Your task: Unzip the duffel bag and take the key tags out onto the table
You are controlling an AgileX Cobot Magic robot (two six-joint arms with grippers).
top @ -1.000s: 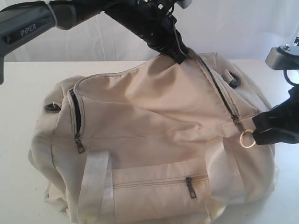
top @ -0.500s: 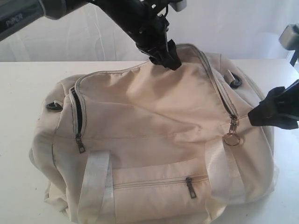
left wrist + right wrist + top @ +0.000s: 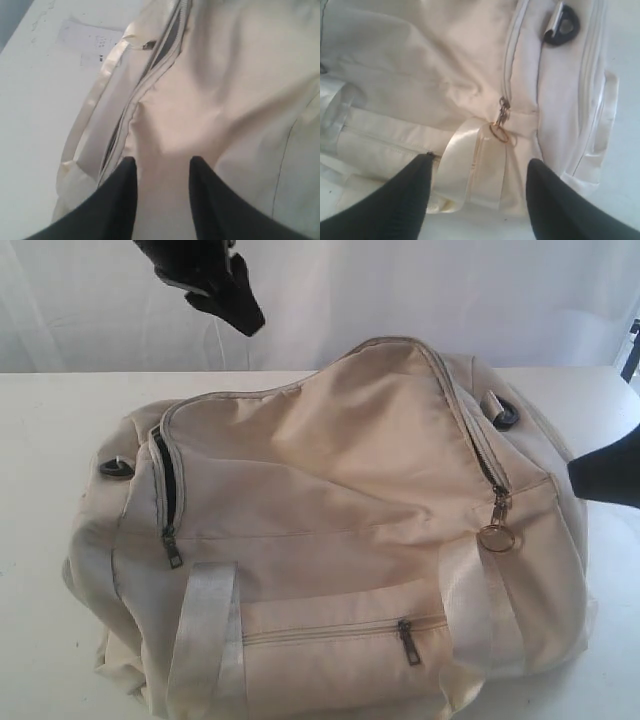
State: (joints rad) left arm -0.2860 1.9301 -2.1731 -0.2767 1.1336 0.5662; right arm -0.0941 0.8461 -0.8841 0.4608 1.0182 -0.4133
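Bag: The duffel bag (image 3: 330, 540) is laid on the white counter (image 3: 40, 440). Its front side is turned to the outside camera.
Top zip: A curved zip is run over the top of the bag. At its left end a short dark gap is seen. A dark pull (image 3: 172, 552) is hung just below the gap.
Ring: At the right end of the zip a second pull is seen. A metal ring (image 3: 495, 538) is hung on it. The ring is laid on the fabric, just beside a pale strap (image 3: 470, 590).
Front pocket: The front pocket (image 3: 340, 635) is zipped shut. Its small pull is parked at the right end.
Inside the bag: It is covered by the fabric. Only dark is seen through the gap.
Key tags: Where the key tags are cannot be told.
Clips: A dark clip (image 3: 505, 418) is fixed at the right end of the bag. One more is seen at the left end.
Left pincer: The left pincer (image 3: 161, 170) is held up in the air over the back of the bag. Its jaws are spread and nothing is held.
Right pincer: The right pincer (image 3: 479, 165) is held off the right side of the bag. Its jaws are spread wide and nothing is gripped. The ring is not touched.
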